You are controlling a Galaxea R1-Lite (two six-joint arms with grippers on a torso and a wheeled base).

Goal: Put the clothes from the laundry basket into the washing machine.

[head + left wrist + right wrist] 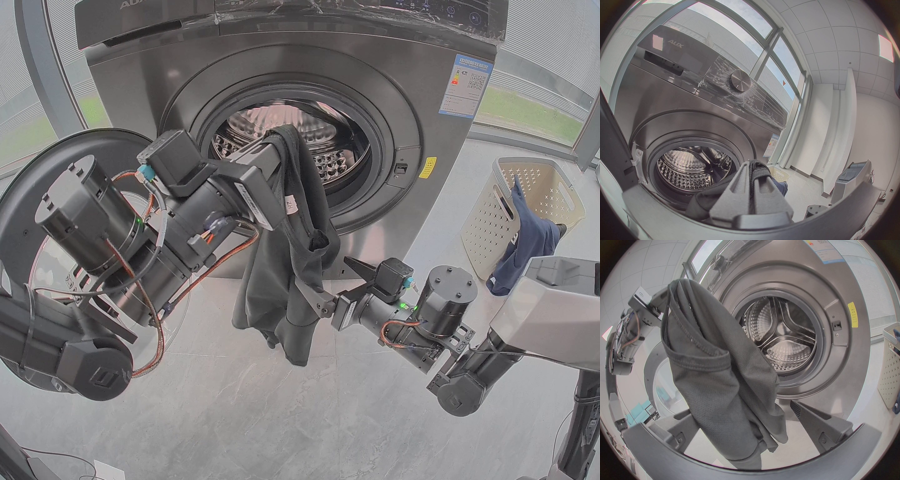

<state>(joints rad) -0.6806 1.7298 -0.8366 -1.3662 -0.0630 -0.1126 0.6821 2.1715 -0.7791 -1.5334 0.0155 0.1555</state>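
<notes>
Garment (275, 275) clamped in left gripper (274, 147) jaws, apparently hanging between right gripper's (326, 278).

**Bright daylight, soft shadows**

Daylight floods in through the windows (537, 94) at the head view's upper right. The steel drum (244, 125) glints with highlights; the pale floor (250, 406) shows faint shadows. Both wrist views bend strongly, dark at their corners.
</notes>
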